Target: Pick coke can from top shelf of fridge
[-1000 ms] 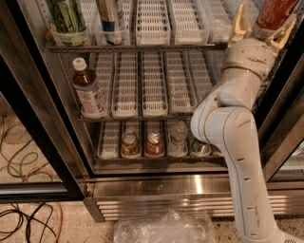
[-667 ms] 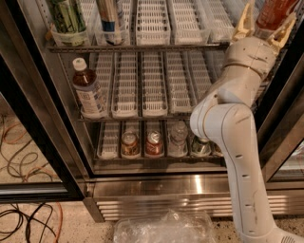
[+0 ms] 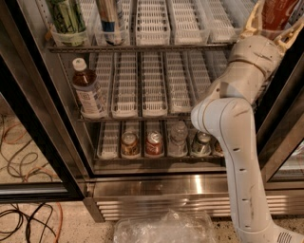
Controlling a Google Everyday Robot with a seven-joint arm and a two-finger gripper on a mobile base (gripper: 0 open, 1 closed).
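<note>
At the top right edge of the camera view, my gripper (image 3: 278, 18) is open around the red coke can (image 3: 281, 10). Beige fingers (image 3: 252, 23) stand spread on both sides of the can, and its top is cut off by the frame. The can stands at the right end of the top shelf (image 3: 156, 48), a wire rack carrying long white slotted trays. My white arm (image 3: 232, 123) rises from the lower right across the open fridge (image 3: 190, 197).
A green-labelled can (image 3: 66, 16) and a slim can (image 3: 109, 16) stand at the top shelf's left. A brown tea bottle (image 3: 89, 92) sits on the middle rack. Cans (image 3: 129, 143) and a clear bottle (image 3: 178, 137) fill the bottom rack. A plastic bag (image 3: 166, 228) and cables (image 3: 23, 216) lie on the floor.
The arm and the can have shifted only slightly. The gripper is still open around the can.
</note>
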